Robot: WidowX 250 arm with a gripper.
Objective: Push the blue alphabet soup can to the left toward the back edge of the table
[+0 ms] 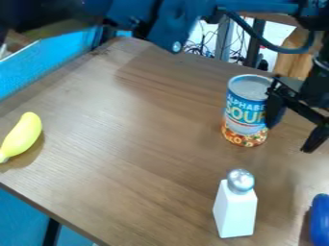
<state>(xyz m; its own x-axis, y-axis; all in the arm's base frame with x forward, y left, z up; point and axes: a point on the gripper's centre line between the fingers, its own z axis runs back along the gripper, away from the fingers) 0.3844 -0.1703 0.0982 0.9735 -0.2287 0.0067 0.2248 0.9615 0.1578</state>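
Presently, the gripper (290,134) is released beside the upright soup can (244,113) near the bench's (128,144) far edge, apparently in place to push it, the next move calling for a push to the left without grasping the can.

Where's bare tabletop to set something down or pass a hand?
The widest bare stretch of tabletop runs between the yellow piece and the soup can, continuing to the near edge beside the white shaker. Crowded at the picture's right: gripper close to the can, blue object near the shaker.
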